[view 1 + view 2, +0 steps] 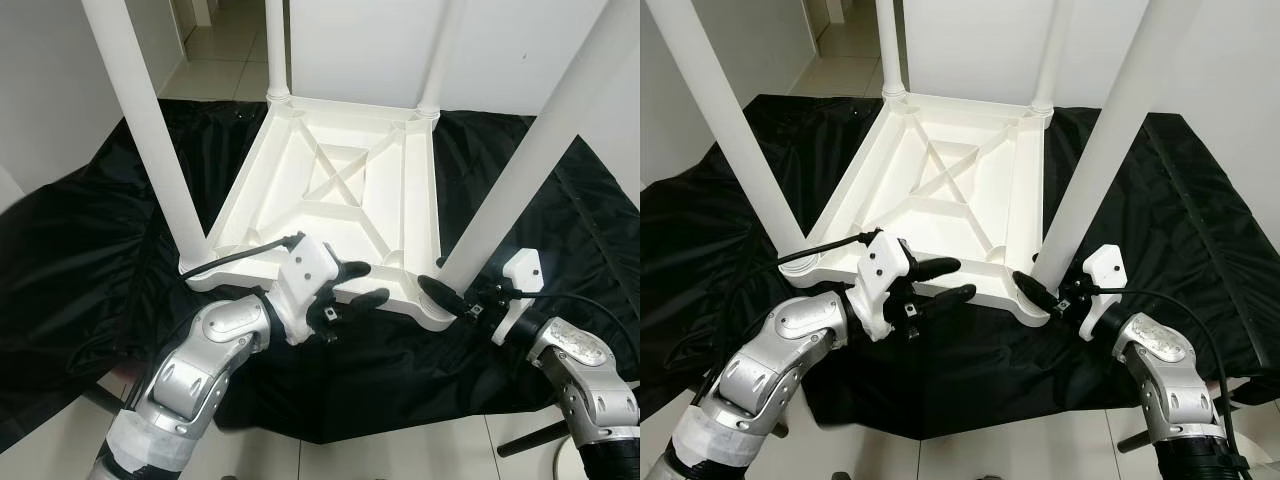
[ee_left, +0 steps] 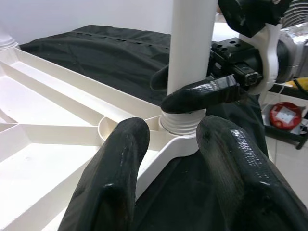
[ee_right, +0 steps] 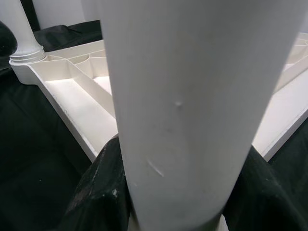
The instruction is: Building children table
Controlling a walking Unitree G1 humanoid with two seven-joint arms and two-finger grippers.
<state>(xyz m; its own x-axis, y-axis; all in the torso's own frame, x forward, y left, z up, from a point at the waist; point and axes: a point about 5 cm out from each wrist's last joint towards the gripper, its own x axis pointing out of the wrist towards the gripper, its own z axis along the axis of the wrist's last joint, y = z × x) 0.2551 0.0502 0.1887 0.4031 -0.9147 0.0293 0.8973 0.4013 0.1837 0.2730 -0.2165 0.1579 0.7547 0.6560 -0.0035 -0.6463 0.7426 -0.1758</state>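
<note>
While the upturned white table (image 1: 340, 190) lies on a black sheet (image 1: 90, 260) with four legs up, the right gripper (image 1: 1035, 287) clamps the near right leg (image 1: 520, 165) at its base; the left gripper (image 1: 358, 283), fingers apart, hovers over the table's near edge.

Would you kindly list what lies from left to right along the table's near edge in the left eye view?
Near-left leg → left gripper → right gripper on the near-right leg.
</note>
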